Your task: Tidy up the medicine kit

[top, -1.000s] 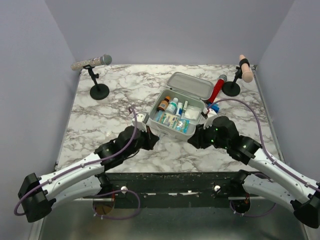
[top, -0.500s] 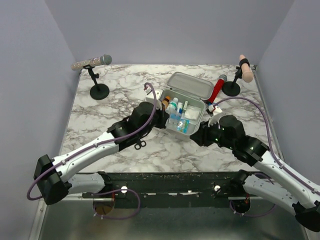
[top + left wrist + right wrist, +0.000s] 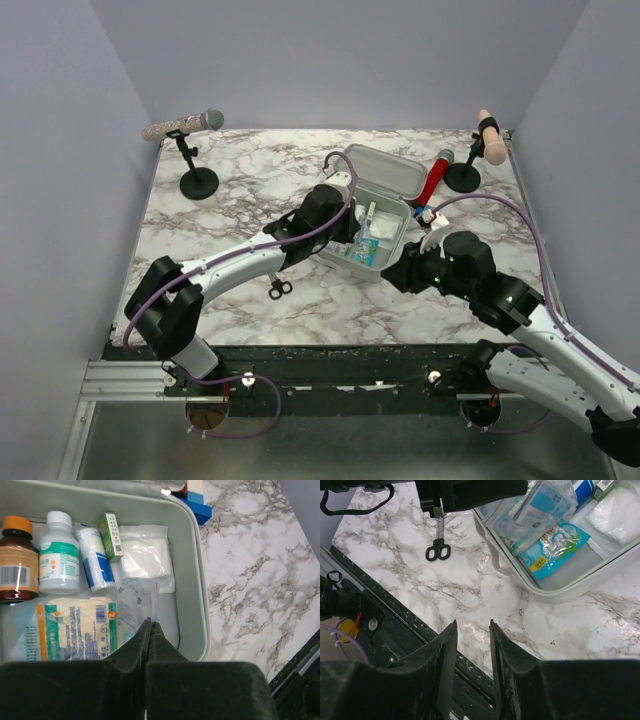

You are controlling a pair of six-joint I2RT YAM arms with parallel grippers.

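The medicine kit (image 3: 404, 228) lies open at the table's middle with its lid (image 3: 385, 170) tipped back. Inside are a brown bottle (image 3: 17, 560), a white bottle (image 3: 59, 555), a bandage roll (image 3: 95, 557), a green box (image 3: 112, 537), a gauze packet (image 3: 145, 557) and a cream-green packet (image 3: 75, 630). My left gripper (image 3: 151, 624) hovers over the kit's interior, shut on a clear plastic packet (image 3: 134, 597) that hangs above the other contents. My right gripper (image 3: 472, 625) is open and empty over bare marble, just in front of the kit's near corner (image 3: 580, 587).
Black scissors (image 3: 281, 290) lie on the marble left of the kit. A red cylinder (image 3: 432, 180) and a blue-white block (image 3: 428, 213) sit by the kit's right side. Microphone stands rise at the back left (image 3: 198, 183) and back right (image 3: 462, 178). The table's dark front edge (image 3: 395, 630) is close under my right gripper.
My left arm has swung from the table's front left up and right, over the open kit, with the clear packet still in its jaws. The right arm has barely shifted.
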